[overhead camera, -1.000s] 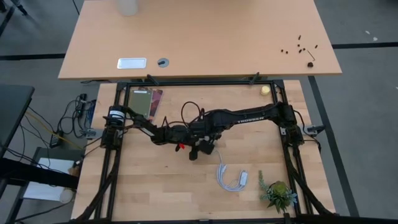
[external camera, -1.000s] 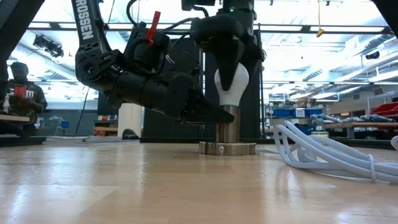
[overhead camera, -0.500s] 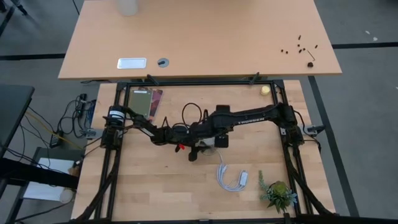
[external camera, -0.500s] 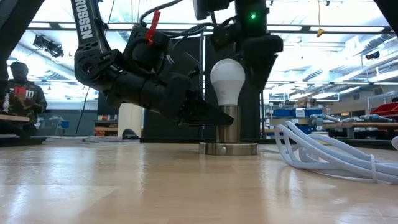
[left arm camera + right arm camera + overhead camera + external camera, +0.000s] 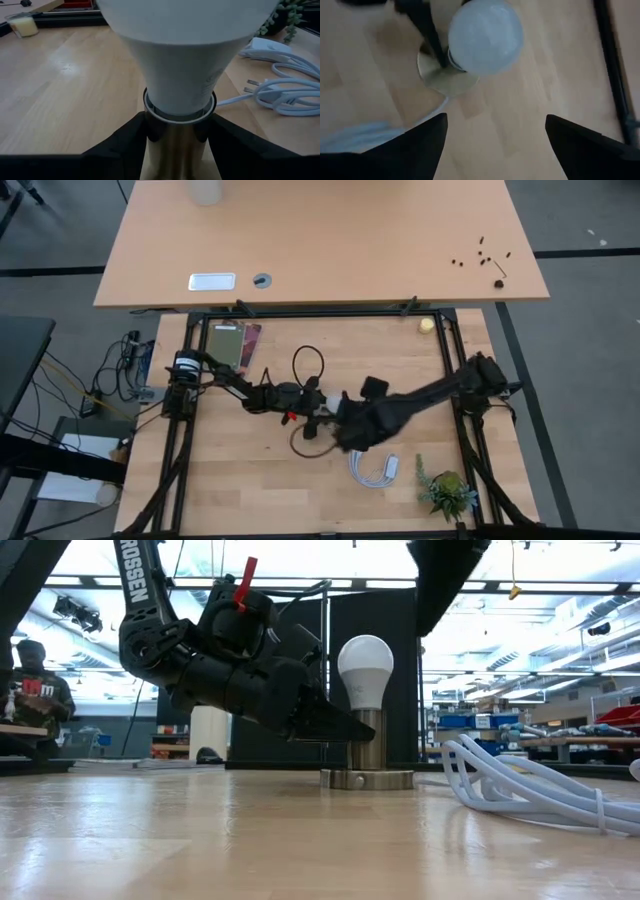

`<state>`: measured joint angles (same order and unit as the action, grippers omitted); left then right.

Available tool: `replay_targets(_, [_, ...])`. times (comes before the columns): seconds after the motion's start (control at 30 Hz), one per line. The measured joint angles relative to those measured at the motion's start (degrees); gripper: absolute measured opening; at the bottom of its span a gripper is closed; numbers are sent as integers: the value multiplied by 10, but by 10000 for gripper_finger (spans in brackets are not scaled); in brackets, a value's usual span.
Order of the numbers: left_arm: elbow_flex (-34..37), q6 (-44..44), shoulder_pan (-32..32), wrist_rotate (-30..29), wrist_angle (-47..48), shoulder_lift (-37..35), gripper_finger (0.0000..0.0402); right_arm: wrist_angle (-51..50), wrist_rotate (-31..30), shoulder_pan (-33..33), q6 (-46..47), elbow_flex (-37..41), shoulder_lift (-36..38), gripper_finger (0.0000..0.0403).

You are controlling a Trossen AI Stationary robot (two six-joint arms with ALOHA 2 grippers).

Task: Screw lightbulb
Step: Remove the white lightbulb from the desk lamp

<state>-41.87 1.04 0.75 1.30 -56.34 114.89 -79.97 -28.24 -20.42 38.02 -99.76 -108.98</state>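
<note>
Upright near the table's middle, the lightbulb (image 5: 366, 672) sits in a brass socket post (image 5: 367, 742) on a round metal base (image 5: 367, 779). The left gripper (image 5: 345, 728) reaches in from the left, its fingers (image 5: 120, 142) closed on either side of the post just under the bulb. The right gripper (image 5: 495, 137) hangs above the bulb, spread wide and holding nothing. A coiled white cable (image 5: 530, 790) lies just right of the base.
</note>
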Motion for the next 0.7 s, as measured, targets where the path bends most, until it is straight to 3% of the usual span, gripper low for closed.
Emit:
replay_targets(0.17, [0, -1, 3, -2, -2, 0, 201, 49, -62, -54, 126, 90, 47, 333])
replay_targets(0.33, [0, -2, 3, -2, -3, 0, 201, 147, -102, -65, 150, 205, 75, 325])
replay_targets(0.5, [1, -2, 3, -2, -5, 0, 201, 330, -125, -46, 116, 311, 85, 325])
replay_targets(0.7, [1, 0, 3, -2, -6, 0, 201, 559, -153, -29, 36, 384, 90, 325])
